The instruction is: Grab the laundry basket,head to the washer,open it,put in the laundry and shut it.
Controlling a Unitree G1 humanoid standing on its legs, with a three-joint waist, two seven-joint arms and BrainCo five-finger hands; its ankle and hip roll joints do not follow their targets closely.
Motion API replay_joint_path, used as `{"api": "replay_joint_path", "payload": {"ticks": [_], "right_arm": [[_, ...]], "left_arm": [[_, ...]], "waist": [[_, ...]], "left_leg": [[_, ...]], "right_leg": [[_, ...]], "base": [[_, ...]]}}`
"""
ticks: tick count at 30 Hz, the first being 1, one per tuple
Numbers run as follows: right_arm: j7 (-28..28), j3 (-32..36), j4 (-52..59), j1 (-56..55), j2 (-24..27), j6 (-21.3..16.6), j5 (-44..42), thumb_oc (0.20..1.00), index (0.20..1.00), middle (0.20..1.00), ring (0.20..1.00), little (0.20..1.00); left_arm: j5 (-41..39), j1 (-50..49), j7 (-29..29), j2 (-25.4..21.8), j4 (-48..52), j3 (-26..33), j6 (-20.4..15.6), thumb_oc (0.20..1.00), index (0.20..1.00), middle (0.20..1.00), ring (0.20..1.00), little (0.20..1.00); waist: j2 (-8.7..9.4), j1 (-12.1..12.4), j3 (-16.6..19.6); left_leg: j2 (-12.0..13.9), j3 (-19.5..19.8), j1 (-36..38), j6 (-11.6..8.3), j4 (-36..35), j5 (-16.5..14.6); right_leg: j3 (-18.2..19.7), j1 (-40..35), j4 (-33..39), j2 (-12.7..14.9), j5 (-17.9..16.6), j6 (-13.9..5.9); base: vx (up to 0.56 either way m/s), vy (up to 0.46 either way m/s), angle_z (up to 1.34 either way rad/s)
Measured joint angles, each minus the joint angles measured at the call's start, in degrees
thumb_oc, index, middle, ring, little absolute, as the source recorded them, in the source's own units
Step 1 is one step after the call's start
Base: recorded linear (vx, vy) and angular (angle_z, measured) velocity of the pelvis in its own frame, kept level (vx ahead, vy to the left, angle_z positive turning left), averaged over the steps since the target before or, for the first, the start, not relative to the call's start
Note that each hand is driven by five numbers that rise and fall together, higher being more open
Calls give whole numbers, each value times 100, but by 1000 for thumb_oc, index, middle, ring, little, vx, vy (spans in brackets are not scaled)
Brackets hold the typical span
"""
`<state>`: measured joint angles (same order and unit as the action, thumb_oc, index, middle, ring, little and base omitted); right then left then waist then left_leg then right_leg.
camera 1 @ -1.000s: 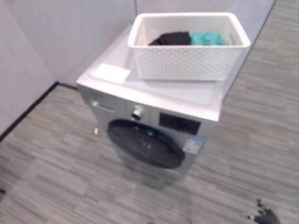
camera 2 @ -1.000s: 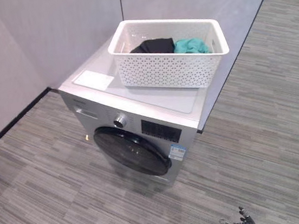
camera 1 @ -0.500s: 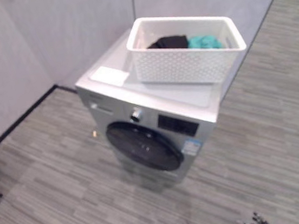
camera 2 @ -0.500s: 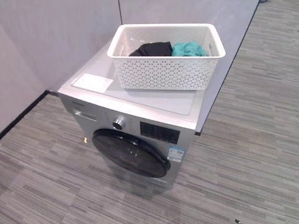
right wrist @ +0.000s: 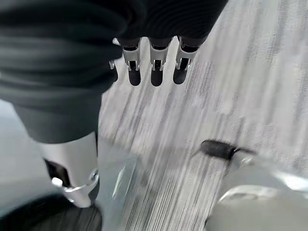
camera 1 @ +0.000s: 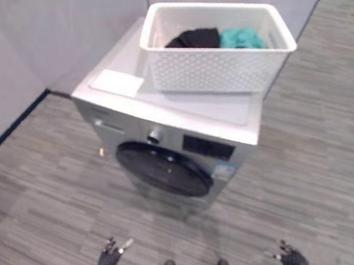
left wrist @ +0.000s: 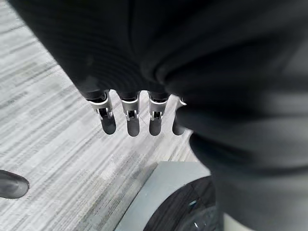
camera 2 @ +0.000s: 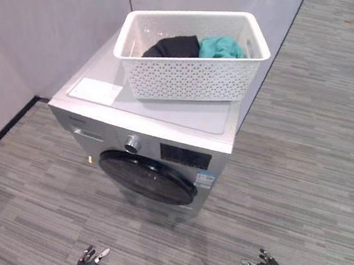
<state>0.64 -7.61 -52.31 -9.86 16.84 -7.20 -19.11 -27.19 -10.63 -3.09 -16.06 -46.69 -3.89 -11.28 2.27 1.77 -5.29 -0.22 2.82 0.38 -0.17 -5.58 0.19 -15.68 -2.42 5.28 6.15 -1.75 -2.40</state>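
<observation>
Grey striped carpet floor (camera 2: 309, 155) spreads all around. Pale grey partition walls (camera 2: 36, 40) meet in a corner, with a dark baseboard (camera 1: 8, 127) beneath.

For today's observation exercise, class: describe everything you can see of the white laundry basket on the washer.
The laundry basket is a white rectangular tub, apparently plastic, with perforated patterned walls, a thick smooth rim and a handle slot in one end wall. It stands upright and open on the washer, towards the back of its flat top, beside a white rectangle on the lid. Inside lie a black garment and a teal garment, side by side. No robot hand touches it.
</observation>
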Motion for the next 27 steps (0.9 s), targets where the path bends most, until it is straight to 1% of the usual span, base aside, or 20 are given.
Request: {"api": "replay_joint_path", "payload": {"ticks": [3,5,9,13,15,19,20,23,27], "right_arm": [[-1,-136,39,136,-9,-1,55,1000,1000,1000,1000,1000],[2,-232,208,139,-67,0,120,1000,1000,1000,1000,1000],[83,-395,270,145,-43,84,438,1000,1000,1000,1000,1000],[246,-661,834,36,131,152,1235,1000,1000,1000,1000,1000],[288,-666,980,119,163,185,1451,1000,1000,1000,1000,1000],[314,-691,1748,140,504,260,2323,1000,1000,1000,1000,1000],[370,-680,1769,257,597,273,2560,1000,1000,1000,1000,1000],[447,-642,1761,428,746,353,2825,1000,1000,1000,1000,1000],[502,-660,1633,687,799,417,3040,1000,1000,1000,1000,1000]], "left_arm": [[2,0,0,1,0,7,33,1000,1000,1000,1000,1000],[3,-15,-3,2,0,28,35,1000,1000,1000,1000,1000],[4,-68,-5,34,3,14,42,1000,1000,1000,1000,1000],[10,-89,-15,33,65,21,46,1000,1000,1000,1000,1000],[20,-92,-19,30,150,30,46,1000,1000,1000,1000,1000],[121,-114,-12,30,196,135,45,1000,1000,1000,1000,1000],[124,-134,-13,27,195,192,47,1000,1000,1000,1000,1000],[135,-172,-8,17,188,236,48,1000,1000,1000,1000,1000],[235,-326,-4,15,157,251,57,1000,1000,1000,1000,1000]], "waist": [[-38,18,-72],[-5,35,-130],[-6,49,-135],[30,60,-115],[51,69,-100],[54,86,-83],[64,111,-69],[63,177,-48],[42,205,-13]], "left_leg": [[-6,-8,74,-13,-5,8],[-36,-23,81,-39,-31,-15],[-25,-30,81,-47,-36,-25],[-38,5,79,-40,-12,-18],[-40,28,81,-34,-10,-9],[-43,81,93,-28,-8,0],[-42,98,93,-31,-8,5],[-44,121,91,-32,-9,17],[-48,175,111,-45,-12,34]], "right_leg": [[28,-71,5,10,16,-23],[71,-118,6,55,133,-117],[63,-129,5,48,138,-116],[48,-137,5,60,136,-114],[39,-147,4,60,137,-114],[16,-171,5,62,136,-114],[15,-179,4,62,136,-114],[-7,-190,5,62,136,-114],[-88,-252,7,62,138,-113]], "base": [[17,-4,-2],[16,-5,-4],[4,-2,1],[2,0,1],[20,3,4],[20,-6,6],[10,-10,6],[10,-10,5],[5,-14,9]]}}
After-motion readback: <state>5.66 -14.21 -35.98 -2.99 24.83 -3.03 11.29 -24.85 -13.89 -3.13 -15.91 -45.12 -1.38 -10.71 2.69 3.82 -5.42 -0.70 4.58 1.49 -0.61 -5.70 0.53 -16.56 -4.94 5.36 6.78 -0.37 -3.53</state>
